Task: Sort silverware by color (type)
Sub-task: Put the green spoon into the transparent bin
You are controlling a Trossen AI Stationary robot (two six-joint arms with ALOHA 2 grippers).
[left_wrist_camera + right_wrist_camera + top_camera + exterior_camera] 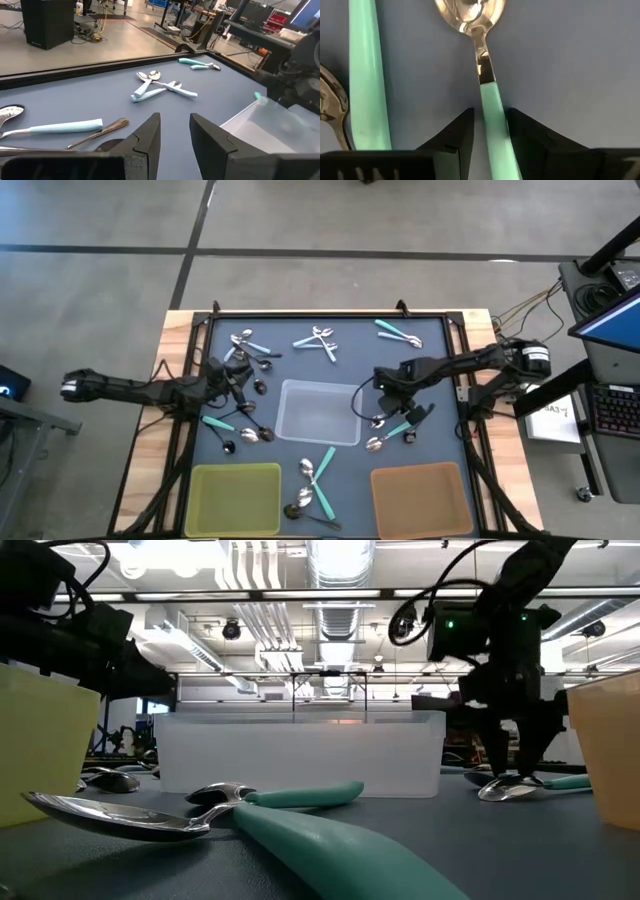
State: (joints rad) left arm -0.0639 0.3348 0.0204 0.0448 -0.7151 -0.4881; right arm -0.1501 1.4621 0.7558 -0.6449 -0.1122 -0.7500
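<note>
Many small spoons lie flat on the dark blue mat, with teal, pale blue or metal handles. My right gripper points down, open, just above a teal-handled spoon. Its fingers stand on either side of the handle and touch nothing; the low view shows the gripper above the spoon. A second teal handle lies beside it. My left gripper is open and nearly level at the table's left, with pale blue spoons ahead of it.
A clear bin stands mid-table. A yellow bin and a brown bin stand at the near edge, with spoons between them. More spoons lie at the far side. A raised black frame borders the mat.
</note>
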